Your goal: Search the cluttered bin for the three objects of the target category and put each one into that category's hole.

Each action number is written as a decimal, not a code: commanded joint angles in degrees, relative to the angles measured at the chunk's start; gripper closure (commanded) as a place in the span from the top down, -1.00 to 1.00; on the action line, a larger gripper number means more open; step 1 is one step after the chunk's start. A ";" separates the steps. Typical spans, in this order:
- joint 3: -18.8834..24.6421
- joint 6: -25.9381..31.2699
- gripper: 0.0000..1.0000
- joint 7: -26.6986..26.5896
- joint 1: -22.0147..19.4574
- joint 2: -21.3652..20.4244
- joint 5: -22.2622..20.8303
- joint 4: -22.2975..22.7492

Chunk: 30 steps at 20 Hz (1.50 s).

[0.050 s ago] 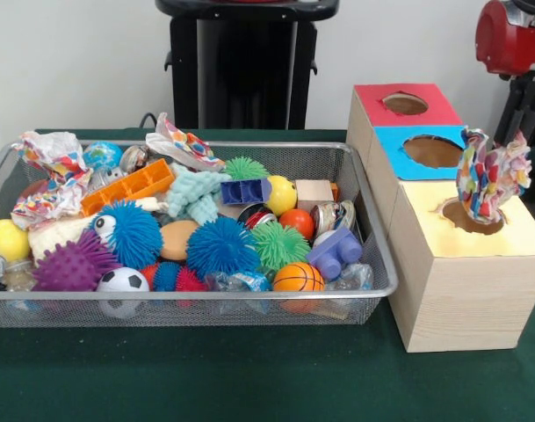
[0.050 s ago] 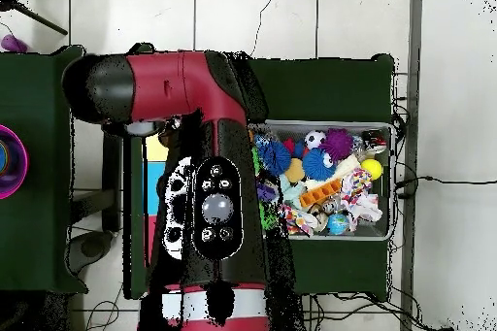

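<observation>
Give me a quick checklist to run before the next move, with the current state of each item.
1. Paper wad fully through the yellow hole: not ok, most of it shows above the hole.
2. More paper left in the mesh bin: ok, one wad at its left end, another at its far rim.
3. Red hole and blue hole unblocked: ok.
4. Gripper state: cannot tell, neither view shows it.
</observation>
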 commanded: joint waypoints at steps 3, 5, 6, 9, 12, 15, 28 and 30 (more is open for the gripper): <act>3.24 -7.71 -1.00 -1.45 -0.58 -3.40 -2.91 14.92; 3.36 -8.97 -1.00 -1.24 -0.71 -3.67 -3.03 16.02; 3.40 -9.68 -1.00 -1.17 -0.74 -3.81 -3.11 16.59; 3.53 -11.23 -1.00 -1.02 -0.83 -4.10 -3.30 17.94; 3.45 -12.47 -1.00 -0.43 -0.70 -3.94 -3.54 18.43; 3.40 -14.21 -1.00 0.39 -0.35 -3.44 -3.88 18.80; 2.43 -16.48 -1.00 4.19 1.20 -0.86 -3.69 19.04; 2.42 -16.83 -1.00 4.67 1.22 -0.65 -3.41 19.50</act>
